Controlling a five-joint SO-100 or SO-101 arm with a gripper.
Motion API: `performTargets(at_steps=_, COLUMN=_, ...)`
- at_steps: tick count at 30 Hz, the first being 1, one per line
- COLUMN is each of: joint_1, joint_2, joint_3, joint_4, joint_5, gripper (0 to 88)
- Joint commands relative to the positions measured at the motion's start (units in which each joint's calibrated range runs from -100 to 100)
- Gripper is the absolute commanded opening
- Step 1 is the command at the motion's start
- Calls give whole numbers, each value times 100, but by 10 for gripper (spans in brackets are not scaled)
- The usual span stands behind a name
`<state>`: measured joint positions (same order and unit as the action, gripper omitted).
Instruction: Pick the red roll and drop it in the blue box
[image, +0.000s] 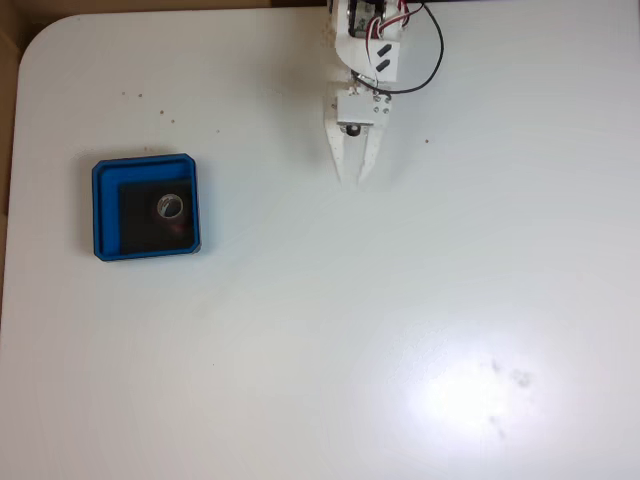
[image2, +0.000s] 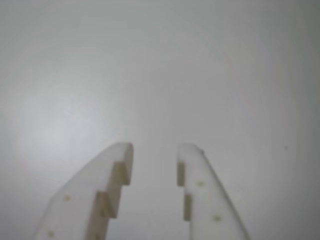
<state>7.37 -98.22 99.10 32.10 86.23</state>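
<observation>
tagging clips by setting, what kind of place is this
Probably a hobby or lab tabletop: a plain white table with a rounded corner, a small white printed arm with loose wires, its open claw empty, and a blue box holding the red roll.

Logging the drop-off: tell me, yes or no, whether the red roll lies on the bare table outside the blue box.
No. In the fixed view the red roll sits on the black floor inside the blue box.
</observation>
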Motion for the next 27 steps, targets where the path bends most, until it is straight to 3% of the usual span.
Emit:
performTargets(at_steps=1, joint_1=-410, joint_2=-61, joint_3=90, joint_4=-34, joint_5=2, gripper=82)
performTargets(at_steps=15, joint_1=-557, joint_2=-61, joint_3=81, joint_4=-25, joint_5=37, gripper=71)
performTargets(at_steps=20, joint_1=-488, joint_2=-61, joint_3=72, joint_4=-17, joint_5=11, gripper=16)
performTargets(at_steps=27, joint_1=-508, joint_2=-61, joint_3=72, joint_4=-25, joint_5=19, gripper=7)
